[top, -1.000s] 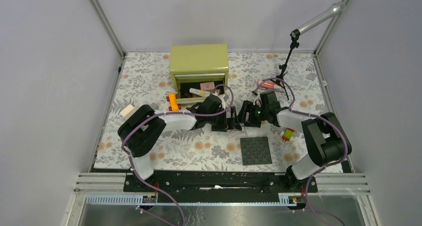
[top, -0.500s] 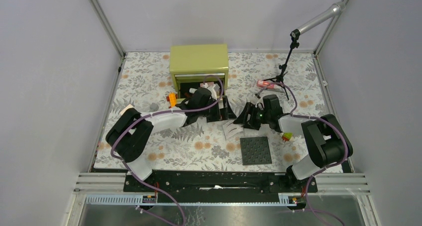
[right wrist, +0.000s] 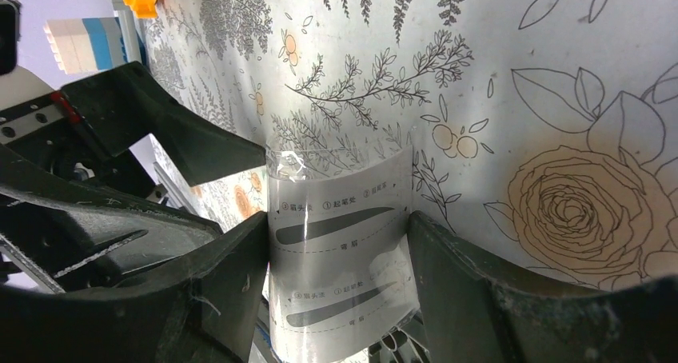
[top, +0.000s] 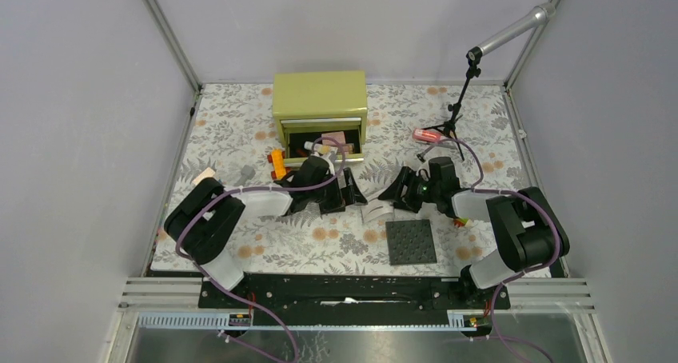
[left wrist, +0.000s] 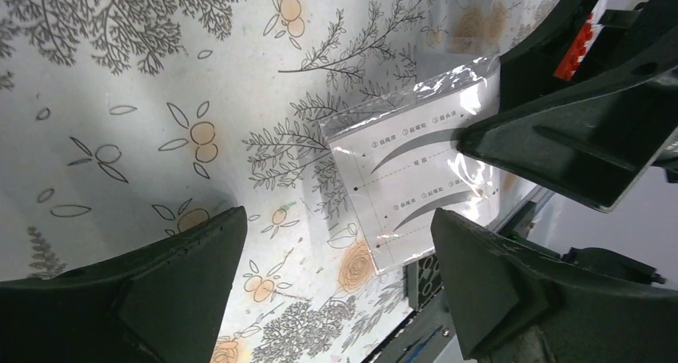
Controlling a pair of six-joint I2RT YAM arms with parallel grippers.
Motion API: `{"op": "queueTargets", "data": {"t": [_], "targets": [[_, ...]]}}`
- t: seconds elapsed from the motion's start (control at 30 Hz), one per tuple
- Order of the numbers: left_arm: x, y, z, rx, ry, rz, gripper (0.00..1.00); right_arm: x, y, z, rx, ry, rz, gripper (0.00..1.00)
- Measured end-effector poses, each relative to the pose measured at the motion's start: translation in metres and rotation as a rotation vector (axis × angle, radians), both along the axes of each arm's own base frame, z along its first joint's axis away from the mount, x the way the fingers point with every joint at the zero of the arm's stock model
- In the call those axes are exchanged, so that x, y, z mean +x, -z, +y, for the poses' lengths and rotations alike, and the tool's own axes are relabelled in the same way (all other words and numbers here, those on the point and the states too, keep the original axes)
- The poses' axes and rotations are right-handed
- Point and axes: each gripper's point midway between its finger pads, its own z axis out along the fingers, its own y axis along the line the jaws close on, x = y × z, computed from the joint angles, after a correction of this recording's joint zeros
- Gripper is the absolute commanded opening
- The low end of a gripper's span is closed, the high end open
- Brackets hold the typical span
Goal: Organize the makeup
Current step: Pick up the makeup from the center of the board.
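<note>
Gripping stencil packet [right wrist: 344, 291] edgewise, right tool [right wrist: 336, 223], left tool [left wrist: 337, 219] spread just beside

Stencil card [right wrist: 340, 243] in clear sleeve, on floral worktop [right wrist: 560, 99]: carries only print in view.
- Top row: three circled numerals, each followed by short Chinese caption. Characters too small to read for certain.
- Between two dark brow-shaped curves: dashed line with short Chinese label at middle.
- Lower down: second row of circled numerals with captions, equally small.
</note>
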Motion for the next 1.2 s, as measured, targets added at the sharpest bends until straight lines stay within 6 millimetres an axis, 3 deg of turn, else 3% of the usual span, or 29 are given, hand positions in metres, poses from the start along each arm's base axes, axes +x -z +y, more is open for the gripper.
{"op": "queueTargets", "data": {"t": [0.5, 0.8, 1.07, 1.2], "targets": [[-0.013, -0.006, -0.024, -0.244, -0.028, 0.085, 0.99, -0.004, -0.001, 0.005, 0.083, 0.033, 0.029, 0.71], [-0.017, -0.009, -0.036, -0.306, -0.007, 0.109, 0.98, -0.004, -0.007, 0.008, 0.112, 0.023, 0.028, 0.90], [-0.015, -0.013, -0.038, -0.324, -0.009, 0.105, 0.92, -0.003, -0.011, 0.008, 0.110, 0.019, 0.019, 1.00], [-0.015, -0.013, -0.038, -0.324, -0.009, 0.105, 0.80, -0.003, -0.011, 0.007, 0.100, 0.021, 0.016, 1.00]]}}
